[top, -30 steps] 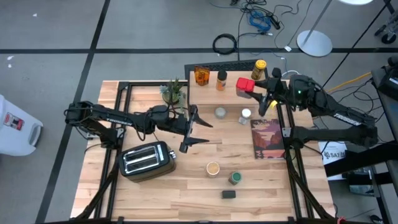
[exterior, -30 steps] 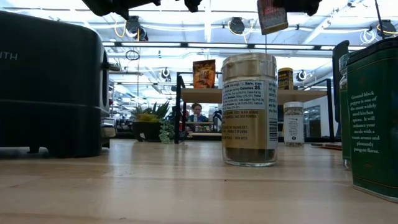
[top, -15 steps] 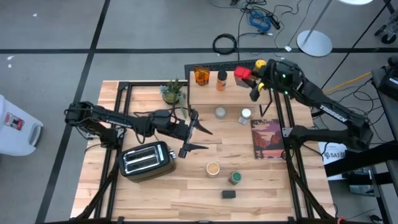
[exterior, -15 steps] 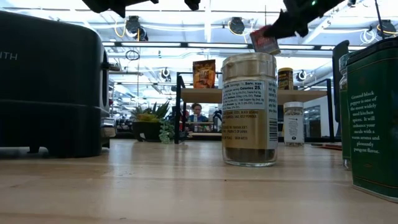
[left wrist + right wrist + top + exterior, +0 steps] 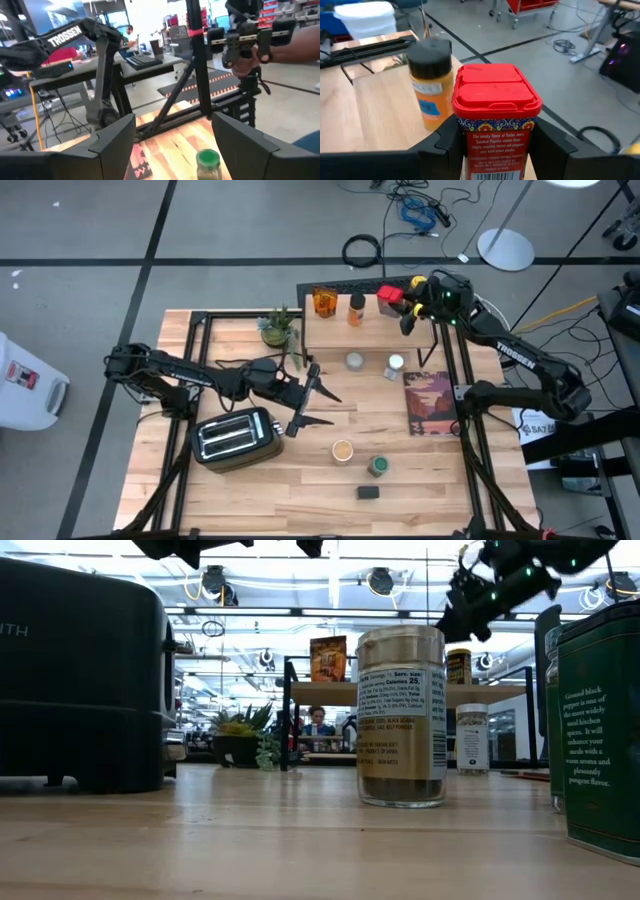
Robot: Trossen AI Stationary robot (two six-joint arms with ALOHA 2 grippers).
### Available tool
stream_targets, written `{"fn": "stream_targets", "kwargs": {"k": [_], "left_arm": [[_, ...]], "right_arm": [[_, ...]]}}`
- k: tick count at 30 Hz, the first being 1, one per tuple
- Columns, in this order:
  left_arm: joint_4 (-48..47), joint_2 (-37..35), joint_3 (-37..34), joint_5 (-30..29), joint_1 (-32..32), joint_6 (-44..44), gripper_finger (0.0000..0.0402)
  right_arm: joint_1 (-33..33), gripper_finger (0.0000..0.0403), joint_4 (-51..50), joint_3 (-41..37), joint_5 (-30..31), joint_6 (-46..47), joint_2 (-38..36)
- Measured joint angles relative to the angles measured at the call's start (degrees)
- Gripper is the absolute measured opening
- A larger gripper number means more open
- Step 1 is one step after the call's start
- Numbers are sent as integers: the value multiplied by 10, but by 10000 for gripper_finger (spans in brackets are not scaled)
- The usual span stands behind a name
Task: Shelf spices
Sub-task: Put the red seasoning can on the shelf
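High view: right gripper (image 5: pixel 406 310) is over the shelf (image 5: pixel 330 330), at its far right corner
Held: fingers clamped on the red-lidded tin (image 5: pixel 496 125), just beside the orange bottle (image 5: pixel 431 82)
Left gripper (image 5: pixel 308 392): jaws apart, empty, hovering mid-table near the toaster (image 5: pixel 236 436)
Still on the table: several spices, including the green-lidded jar (image 5: pixel 377 466)
Risk: set down too close, the tin could knock the orange bottle over; let go early, it may tip off the edge
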Motion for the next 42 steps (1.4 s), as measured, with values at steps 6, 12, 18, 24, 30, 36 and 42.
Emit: {"fn": "stream_targets", "kwargs": {"k": [6, 12, 18, 24, 30, 36, 42], "left_arm": [[-5, 0, 0, 15, 0, 4, 272], [-11, 0, 0, 19, 0, 4, 272], [-15, 0, 0, 19, 0, 3, 272], [-31, 0, 0, 20, -1, 2, 272], [-31, 0, 0, 20, -1, 3, 272], [-30, 0, 0, 20, -1, 2, 272], [-30, 0, 0, 20, -1, 2, 272]], "right_arm": [[-42, 162, 77, -53, -67, 6, 14], [-54, 162, 121, -53, -96, 10, 52], [-54, 162, 142, -53, -103, 1, 93], [-51, 162, 145, -52, -106, 6, 103], [-48, 162, 131, -53, -106, 11, 87], [-48, 162, 111, -53, -106, 11, 83], [-48, 176, 95, -52, -107, 15, 83]]}}
